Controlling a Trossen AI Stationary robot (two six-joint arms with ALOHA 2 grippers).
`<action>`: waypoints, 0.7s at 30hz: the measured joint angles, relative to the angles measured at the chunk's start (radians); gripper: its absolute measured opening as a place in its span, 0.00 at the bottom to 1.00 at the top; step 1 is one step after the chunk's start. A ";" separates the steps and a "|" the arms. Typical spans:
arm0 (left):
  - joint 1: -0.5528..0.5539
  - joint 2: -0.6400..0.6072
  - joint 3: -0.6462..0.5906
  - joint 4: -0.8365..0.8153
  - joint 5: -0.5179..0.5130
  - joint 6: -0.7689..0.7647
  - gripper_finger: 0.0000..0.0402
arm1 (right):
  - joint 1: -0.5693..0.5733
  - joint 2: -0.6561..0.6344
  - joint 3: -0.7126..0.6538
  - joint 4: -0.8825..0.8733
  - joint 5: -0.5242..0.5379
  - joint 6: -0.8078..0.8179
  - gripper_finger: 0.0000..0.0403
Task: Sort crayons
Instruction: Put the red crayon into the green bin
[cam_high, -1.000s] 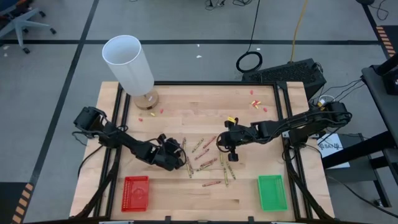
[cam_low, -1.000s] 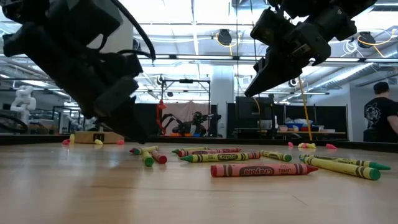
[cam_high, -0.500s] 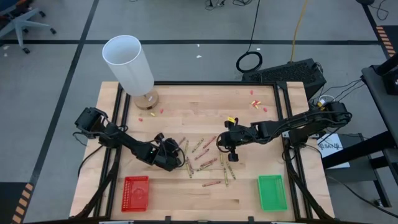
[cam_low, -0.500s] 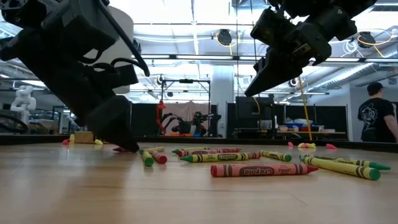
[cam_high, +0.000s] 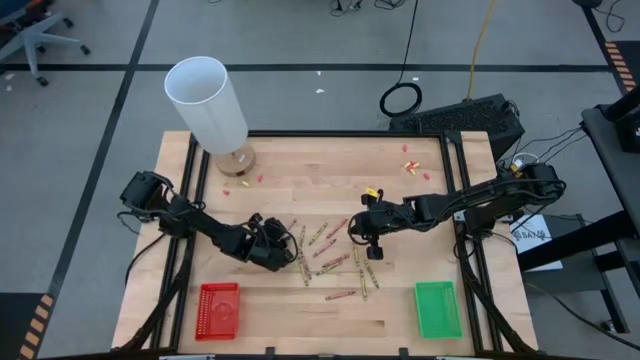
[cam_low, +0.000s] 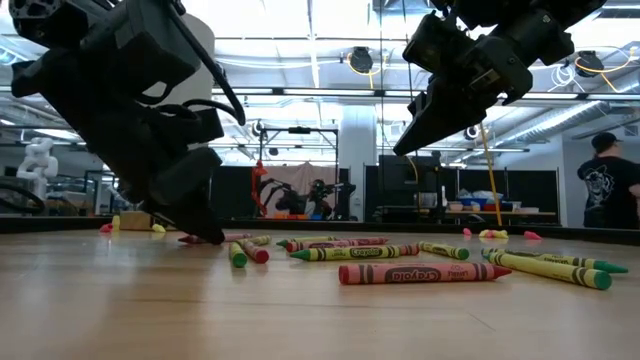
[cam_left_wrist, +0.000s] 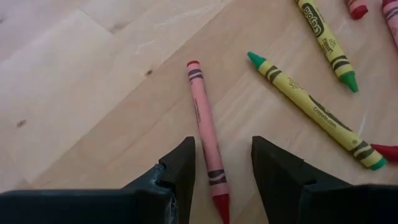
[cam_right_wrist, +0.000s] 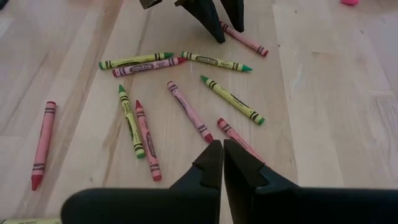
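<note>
Crayons lie mid-table between both arms; one tray front-left; another tray front-right.

white cup, red tray, grn tray

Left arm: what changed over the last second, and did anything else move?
The left gripper came down from above the table to the wood at the left edge of the crayon scatter. Its open fingers now straddle a red crayon, not yet gripped. The right gripper hangs shut above the pile where it was. The crayons, the red tray and the green tray have not shifted.
</note>
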 joint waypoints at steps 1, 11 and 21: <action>0.000 0.000 0.000 0.000 0.001 -0.005 0.35 | 0.000 0.000 0.000 0.000 0.000 0.000 0.00; 0.002 0.001 0.000 -0.023 0.035 -0.056 0.08 | 0.007 0.000 0.000 0.000 -0.001 0.001 0.00; 0.002 0.002 -0.001 -0.021 0.057 -0.021 0.03 | 0.051 0.000 0.000 0.013 -0.002 0.005 0.00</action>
